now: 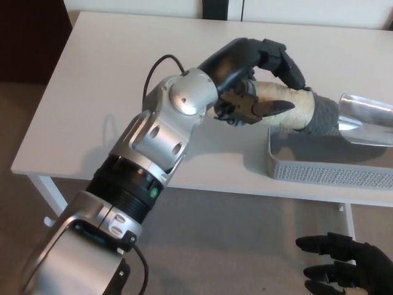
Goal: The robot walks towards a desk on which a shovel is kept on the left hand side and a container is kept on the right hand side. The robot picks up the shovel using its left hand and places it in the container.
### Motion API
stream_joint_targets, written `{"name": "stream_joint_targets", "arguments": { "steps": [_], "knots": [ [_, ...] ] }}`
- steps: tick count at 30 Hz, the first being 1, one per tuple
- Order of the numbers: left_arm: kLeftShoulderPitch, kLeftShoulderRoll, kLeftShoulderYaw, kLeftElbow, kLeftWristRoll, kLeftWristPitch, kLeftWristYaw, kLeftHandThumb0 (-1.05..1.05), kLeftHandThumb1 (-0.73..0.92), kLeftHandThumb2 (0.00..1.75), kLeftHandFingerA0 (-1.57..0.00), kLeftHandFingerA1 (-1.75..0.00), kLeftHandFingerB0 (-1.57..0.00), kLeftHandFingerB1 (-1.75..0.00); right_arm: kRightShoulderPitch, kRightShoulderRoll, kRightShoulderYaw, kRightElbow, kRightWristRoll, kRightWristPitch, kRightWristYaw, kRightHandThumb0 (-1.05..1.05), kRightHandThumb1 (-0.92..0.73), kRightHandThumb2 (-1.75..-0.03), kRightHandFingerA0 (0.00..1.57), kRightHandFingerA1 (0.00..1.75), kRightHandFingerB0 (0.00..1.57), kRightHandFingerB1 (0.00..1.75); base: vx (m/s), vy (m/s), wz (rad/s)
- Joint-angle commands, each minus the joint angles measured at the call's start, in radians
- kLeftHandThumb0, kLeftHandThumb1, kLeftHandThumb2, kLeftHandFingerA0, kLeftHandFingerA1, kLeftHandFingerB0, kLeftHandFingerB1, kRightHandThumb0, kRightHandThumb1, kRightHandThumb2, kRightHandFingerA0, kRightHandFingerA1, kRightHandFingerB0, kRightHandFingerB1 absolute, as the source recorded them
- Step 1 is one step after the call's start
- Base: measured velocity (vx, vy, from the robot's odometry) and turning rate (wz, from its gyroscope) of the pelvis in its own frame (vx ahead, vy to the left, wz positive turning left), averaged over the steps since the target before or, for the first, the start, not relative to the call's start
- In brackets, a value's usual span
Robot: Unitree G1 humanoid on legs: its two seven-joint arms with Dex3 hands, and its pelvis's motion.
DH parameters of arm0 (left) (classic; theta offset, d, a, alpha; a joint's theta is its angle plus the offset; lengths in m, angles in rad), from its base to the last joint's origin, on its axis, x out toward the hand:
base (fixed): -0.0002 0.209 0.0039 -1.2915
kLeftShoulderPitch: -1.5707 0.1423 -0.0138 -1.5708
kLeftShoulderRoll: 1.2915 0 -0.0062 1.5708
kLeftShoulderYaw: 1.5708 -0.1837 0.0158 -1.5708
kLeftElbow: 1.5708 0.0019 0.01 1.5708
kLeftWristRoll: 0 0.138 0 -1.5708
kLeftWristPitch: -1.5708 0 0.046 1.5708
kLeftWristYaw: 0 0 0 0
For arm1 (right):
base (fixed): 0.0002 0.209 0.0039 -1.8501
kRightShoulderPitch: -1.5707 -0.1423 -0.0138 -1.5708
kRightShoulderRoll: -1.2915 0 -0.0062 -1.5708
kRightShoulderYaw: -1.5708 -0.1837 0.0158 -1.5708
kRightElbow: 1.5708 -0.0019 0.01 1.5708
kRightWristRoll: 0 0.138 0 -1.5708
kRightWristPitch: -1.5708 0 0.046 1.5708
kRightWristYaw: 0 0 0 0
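My left hand (255, 77) is shut on the shovel (319, 114), gripping its beige wrapped handle (279, 110). The shovel lies nearly level in the air, its shiny metal scoop (367, 118) pointing right over the grey perforated container (325, 169) at the table's right front. The grey collar between handle and scoop hangs just above the container's left end. My right hand (347, 270) is low at the bottom right, below the table edge, fingers spread and holding nothing.
The white table (104, 92) stretches left and back of the container. Its front edge and white legs (49, 190) show above a brown carpet floor. A dark cabinet stands at the far left.
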Motion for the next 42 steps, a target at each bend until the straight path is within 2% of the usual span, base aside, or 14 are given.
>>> {"name": "stream_joint_targets", "arguments": {
  "steps": [1, 4, 5, 6, 7, 8, 9, 30, 31, 32, 36, 37, 38, 42],
  "knots": [
    [-0.049, -0.013, -0.007, 0.027, 0.020, 0.021, 0.009, -0.19, 0.79, 0.74, -0.89, -1.45, -0.74, -0.95, -0.010, -0.012, -0.002, -0.016, 0.004, 0.011, 0.012, -0.30, -0.52, -0.55, 0.54, 0.44, 0.52, 0.43, 0.00, 0.000, 0.00],
    [-0.057, -0.010, -0.025, 0.045, 0.034, -0.015, 0.006, -0.15, 0.80, 0.70, -0.96, -1.33, -0.80, -0.75, -0.017, -0.016, -0.005, -0.023, 0.005, 0.023, 0.015, -0.30, -0.51, -0.55, 0.54, 0.44, 0.51, 0.42, 0.00, 0.000, 0.00],
    [-0.058, -0.008, -0.027, 0.049, 0.037, -0.022, 0.008, -0.17, 0.80, 0.64, -1.00, -1.11, -0.75, -0.52, -0.019, -0.017, -0.004, -0.023, 0.002, 0.023, 0.015, -0.30, -0.52, -0.55, 0.54, 0.44, 0.51, 0.42, 0.00, 0.000, 0.00],
    [-0.061, -0.001, -0.037, 0.054, 0.046, -0.032, 0.004, -0.34, 0.64, 0.60, -0.78, -0.53, -0.39, -0.33, -0.022, -0.016, -0.002, -0.026, 0.000, 0.019, 0.015, -0.29, -0.52, -0.55, 0.54, 0.44, 0.51, 0.42, 0.00, 0.000, 0.00],
    [-0.067, 0.009, -0.055, 0.052, 0.060, -0.027, -0.012, -0.61, 0.47, 0.73, -0.21, -0.42, -0.09, -0.35, -0.024, -0.016, -0.003, -0.027, 0.001, 0.018, 0.016, -0.29, -0.52, -0.55, 0.54, 0.44, 0.52, 0.42, 0.00, 0.000, 0.00],
    [-0.080, 0.024, -0.084, 0.049, 0.079, -0.009, -0.044, -0.69, 0.44, 0.78, 0.00, -0.10, 0.00, -0.12, -0.025, -0.017, -0.002, -0.027, 0.000, 0.016, 0.016, -0.28, -0.52, -0.55, 0.55, 0.44, 0.52, 0.42, 0.00, 0.000, 0.00],
    [-0.088, 0.031, -0.097, 0.050, 0.080, 0.006, -0.065, -0.78, 0.48, 0.79, 0.00, 0.00, 0.00, 0.00, -0.027, -0.018, -0.001, -0.027, -0.003, 0.014, 0.015, -0.27, -0.52, -0.55, 0.56, 0.44, 0.53, 0.42, 0.00, 0.000, 0.00],
    [-0.076, 0.075, -0.092, -0.017, 0.079, -0.019, -0.073, -0.87, 0.50, 0.91, 0.00, -0.01, 0.00, -0.06, -0.037, -0.019, 0.006, -0.026, -0.013, 0.013, 0.007, -0.29, -0.52, -0.55, 0.54, 0.44, 0.52, 0.42, 0.00, 0.000, 0.00],
    [-0.078, 0.089, -0.062, -0.080, 0.052, -0.010, -0.092, -0.93, 0.60, 0.62, 0.00, -0.01, 0.00, -0.05, -0.036, -0.017, 0.007, -0.026, -0.017, 0.014, 0.002, -0.28, -0.53, -0.55, 0.54, 0.43, 0.51, 0.42, 0.00, 0.000, 0.00],
    [-0.086, 0.118, -0.012, -0.198, 0.020, -0.003, -0.114, -0.88, 0.50, 0.92, 0.00, 0.00, 0.00, -0.06, -0.030, -0.017, 0.006, -0.027, -0.018, 0.013, 0.000, -0.29, -0.53, -0.55, 0.54, 0.43, 0.51, 0.42, 0.00, 0.000, 0.00],
    [-0.057, 0.226, 0.132, -0.550, -0.084, 0.018, -0.202, -0.88, 0.53, 0.91, 0.00, -0.01, 0.00, -0.05, -0.020, -0.013, 0.002, -0.020, -0.013, 0.006, 0.001, -0.29, -0.53, -0.55, 0.54, 0.44, 0.51, 0.42, 0.00, 0.000, 0.00],
    [-0.030, 0.273, 0.178, -0.672, -0.109, 0.034, -0.231, -0.88, 0.64, 0.60, 0.00, -0.01, 0.00, -0.05, -0.017, -0.017, -0.001, -0.013, -0.014, 0.000, 0.002, -0.29, -0.53, -0.55, 0.54, 0.44, 0.51, 0.42, 0.00, 0.000, 0.00],
    [-0.005, 0.304, 0.213, -0.757, -0.131, 0.053, -0.254, -0.88, 0.51, 0.82, 0.00, 0.00, 0.00, -0.02, -0.011, -0.018, -0.002, -0.009, -0.015, -0.003, 0.001, -0.29, -0.53, -0.56, 0.55, 0.44, 0.50, 0.42, 0.00, 0.000, 0.00],
    [0.205, 0.429, 0.479, -1.110, -0.313, 0.130, -0.341, -0.80, 0.47, 0.89, 0.00, -0.06, 0.00, -0.10, 0.018, -0.027, -0.008, 0.011, -0.016, 0.007, 0.003, -0.30, -0.53, -0.55, 0.54, 0.43, 0.50, 0.41, 0.00, 0.000, 0.00]
  ]
}}
